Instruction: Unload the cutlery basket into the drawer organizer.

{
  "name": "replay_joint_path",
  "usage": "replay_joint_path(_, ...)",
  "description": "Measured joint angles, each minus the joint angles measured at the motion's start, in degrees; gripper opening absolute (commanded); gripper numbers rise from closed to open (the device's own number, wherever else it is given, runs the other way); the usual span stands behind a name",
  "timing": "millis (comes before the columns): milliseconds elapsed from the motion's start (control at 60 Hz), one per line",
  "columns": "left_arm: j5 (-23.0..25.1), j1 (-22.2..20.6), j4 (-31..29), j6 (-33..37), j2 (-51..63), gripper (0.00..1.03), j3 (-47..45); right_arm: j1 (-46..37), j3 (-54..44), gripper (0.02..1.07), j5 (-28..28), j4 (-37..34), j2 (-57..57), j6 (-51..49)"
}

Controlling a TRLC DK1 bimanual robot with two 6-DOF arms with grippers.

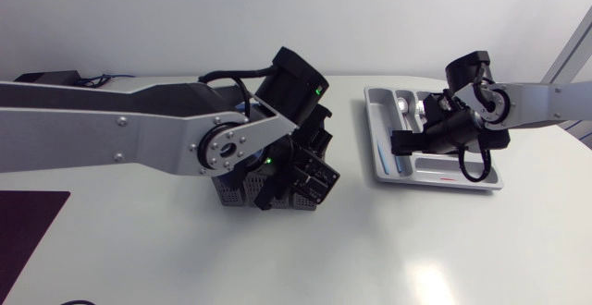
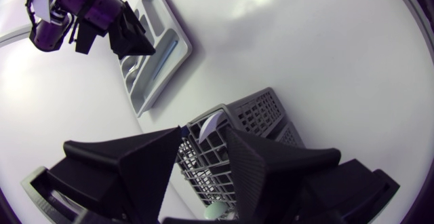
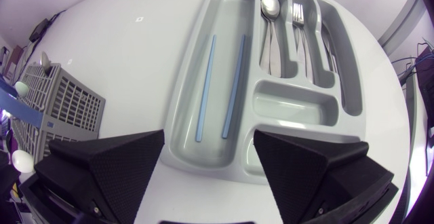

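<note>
Head view: the cutlery basket [image 1: 236, 194] sits at lower centre, directly under the nearer left gripper [image 1: 298, 174], whose fingers are spread and empty. A spoon [image 2: 211, 121] stands upright just ahead of them. At right, the right gripper [image 1: 444, 137], also spread and empty, hovers over the drawer organizer [image 1: 381, 157].

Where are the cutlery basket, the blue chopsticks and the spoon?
cutlery basket [image 3: 68, 107], right wrist view, grid side wall.
blue chopsticks [image 3: 205, 88], right wrist view, middle of one stick.
spoon [image 3: 270, 6], right wrist view, its bowl.
</note>
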Motion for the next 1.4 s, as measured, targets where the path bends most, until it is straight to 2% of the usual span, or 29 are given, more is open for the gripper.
replay_joint_path(50,-1.01,-0.02,1.57,0.94,0.2,0.41,-0.15,0.0,-0.74,0.98,-0.26,0.04,-0.98,-0.11)
replay_joint_path(183,-2.12,-0.02,3.87,2.86,0.24,0.4,-0.66,0.0,-1.92,0.98,-0.72,0.44,-2.3,-0.35)
replay_joint_path(233,-2.43,-0.02,4.09,3.32,0.22,0.37,-0.79,0.02,-2.29,0.98,-0.7,0.63,-2.4,-0.37)
replay_joint_path(683,-2.75,-0.09,4.52,4.76,0.24,0.36,-1.84,0.79,-4.55,0.98,-0.85,1.7,-4.92,-0.37)
replay_joint_path(883,-2.75,-0.15,4.79,4.76,0.26,0.24,-2.34,0.83,-4.81,0.98,-0.85,1.88,-5.68,-0.37)
replay_joint_path(1400,-2.75,-0.52,6.4,4.76,1.25,0.2,-2.91,1.2,-6.23,0.98,-0.81,1.92,-7.41,-0.37)
